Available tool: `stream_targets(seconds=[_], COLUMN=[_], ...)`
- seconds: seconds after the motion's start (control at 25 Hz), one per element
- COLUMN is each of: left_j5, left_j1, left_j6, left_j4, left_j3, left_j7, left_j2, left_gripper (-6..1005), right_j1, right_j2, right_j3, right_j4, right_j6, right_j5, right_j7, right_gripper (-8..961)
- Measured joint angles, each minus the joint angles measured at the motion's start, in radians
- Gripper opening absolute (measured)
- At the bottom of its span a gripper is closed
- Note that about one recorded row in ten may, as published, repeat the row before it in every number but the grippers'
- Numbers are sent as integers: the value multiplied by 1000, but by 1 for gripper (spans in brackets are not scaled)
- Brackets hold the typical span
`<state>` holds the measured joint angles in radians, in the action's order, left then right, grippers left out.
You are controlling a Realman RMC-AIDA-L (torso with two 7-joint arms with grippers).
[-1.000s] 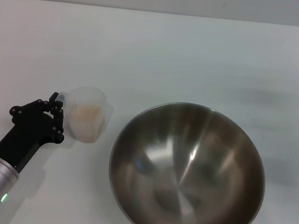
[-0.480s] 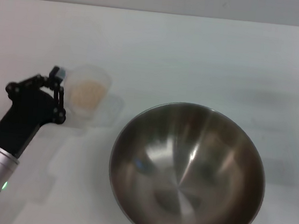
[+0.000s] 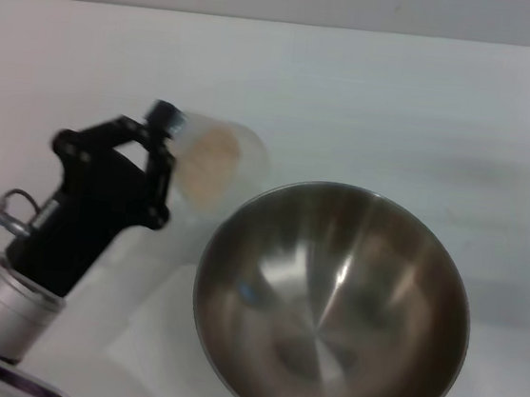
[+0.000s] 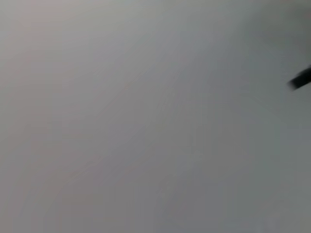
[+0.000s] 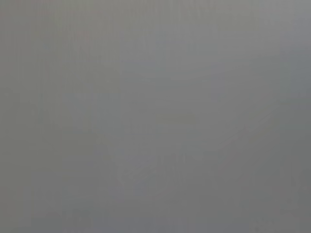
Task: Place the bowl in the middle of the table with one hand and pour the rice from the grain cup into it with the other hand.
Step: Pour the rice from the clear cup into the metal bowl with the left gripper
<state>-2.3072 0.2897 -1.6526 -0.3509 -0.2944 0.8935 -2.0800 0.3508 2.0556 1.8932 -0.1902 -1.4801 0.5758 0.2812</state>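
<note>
Grain cup (image 3: 213, 164), rice (image 3: 209, 159) inside, clamped in left gripper (image 3: 160, 153), held off the table (image 3: 372, 96) beside bowl (image 3: 332, 307) rim.

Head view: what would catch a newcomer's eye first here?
The big shiny steel bowl fills the near right of the white table, with no grains showing inside. At its upper-left rim, the left gripper holds the clear grain cup lifted and tipped toward the bowl, with the beige rice inside it.
</note>
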Motion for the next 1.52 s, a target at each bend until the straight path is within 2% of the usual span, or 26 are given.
stream_targets(seconds=[0.08,0.2,0.24,0.32,0.36,0.48,0.8,1.24,1.52], left_j5=[-30,-137,-137,-186,-186,-231,-277,-329,-339], left_j1=[6,27,27,39,39,52,54,50,46], left_j6=[-1,2,2,9,9,39,47,72,89], left_j4=[2,4,4,4,4,4,-4,1,3], left_j3=[0,1,1,1,1,1,2,6,6], left_j7=[56,272,272,383,383,550,831,1095,1194], left_j2=[0,0,0,0,0,0,0,0,0], left_gripper=[43,47,48,50,51,55,64,77,85], right_j1=[0,0,0,0,0,2,7,6,3], right_j2=[-1,-1,-1,-1,-1,-2,-3,-3,-3], right_j3=[-3,-9,-10,-10,-10,-10,-10,-10,-8], right_j4=[0,0,0,0,1,7,10,11,13], right_j6=[0,0,0,1,3,9,25,26,26], right_j5=[0,0,0,-1,-1,-1,-3,-4,-4], right_j7=[0,0,0,-1,0,-1,-1,-1,-24], right_gripper=[422,422,422,422,422,422,421,421,421])
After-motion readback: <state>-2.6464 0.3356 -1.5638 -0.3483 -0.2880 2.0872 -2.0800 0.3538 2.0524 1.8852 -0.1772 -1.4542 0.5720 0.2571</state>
